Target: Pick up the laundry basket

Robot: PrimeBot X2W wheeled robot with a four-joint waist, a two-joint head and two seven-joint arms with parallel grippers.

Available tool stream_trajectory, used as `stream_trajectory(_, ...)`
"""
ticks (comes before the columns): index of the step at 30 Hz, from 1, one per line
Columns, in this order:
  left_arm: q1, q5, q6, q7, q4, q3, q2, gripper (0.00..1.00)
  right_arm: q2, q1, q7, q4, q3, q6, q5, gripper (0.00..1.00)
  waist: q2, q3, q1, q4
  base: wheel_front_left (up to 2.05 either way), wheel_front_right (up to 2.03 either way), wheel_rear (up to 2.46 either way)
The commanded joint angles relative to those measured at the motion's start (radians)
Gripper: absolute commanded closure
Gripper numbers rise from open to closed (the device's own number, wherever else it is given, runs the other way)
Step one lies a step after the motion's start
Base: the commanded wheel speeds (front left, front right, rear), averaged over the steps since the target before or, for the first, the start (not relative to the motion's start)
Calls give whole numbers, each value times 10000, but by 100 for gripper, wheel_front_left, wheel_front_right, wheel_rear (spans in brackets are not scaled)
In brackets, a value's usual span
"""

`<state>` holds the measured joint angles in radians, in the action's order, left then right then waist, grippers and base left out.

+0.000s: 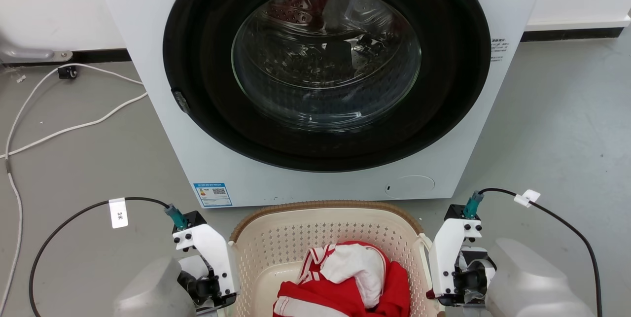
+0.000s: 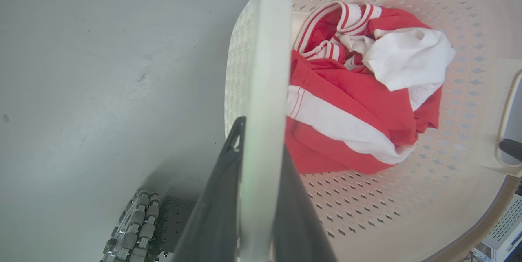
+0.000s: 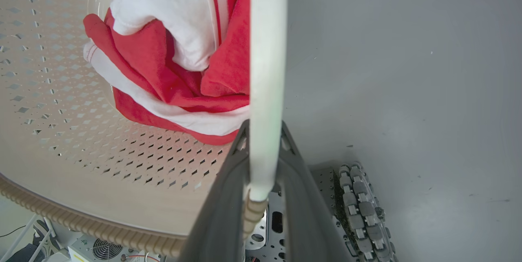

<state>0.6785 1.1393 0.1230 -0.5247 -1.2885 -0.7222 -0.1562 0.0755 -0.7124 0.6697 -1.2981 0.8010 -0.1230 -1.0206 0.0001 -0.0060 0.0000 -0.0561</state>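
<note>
The laundry basket (image 1: 325,204), cream and perforated with a brown woven-look rim, is just in front of the washing machine, between my two arms. A crumpled red and white garment (image 1: 350,277) lies inside it. In the left wrist view my left gripper (image 2: 263,139) is shut on the basket's white side handle (image 2: 267,50), which runs up between the two dark fingers. My right gripper (image 3: 264,127) is shut on the other white handle (image 3: 267,50) in the same way. The basket's inner wall (image 2: 408,197) (image 3: 81,131) and the garment (image 2: 350,103) (image 3: 171,50) lie beside each handle.
The white washing machine (image 1: 320,75) stands close ahead with its round glass door shut. White cables (image 1: 74,127) trail over the grey floor at the left. My wheeled base (image 2: 134,229) (image 3: 363,209) sits under both wrists. Bare floor lies either side of the basket.
</note>
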Motion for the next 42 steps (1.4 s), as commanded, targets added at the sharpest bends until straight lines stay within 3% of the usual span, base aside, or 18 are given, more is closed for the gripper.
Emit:
stream_trajectory(1,-44,145,139,25,261,34,392,100,-462,-41,-13,174,0,-141,-173,100,-1,-3,0,4,0,0,0)
stream_trajectory(42,-124,428,140,115,276,-337,425,100,-474,100,-13,192,174,-142,-465,100,-1,-32,0,43,0,0,0)
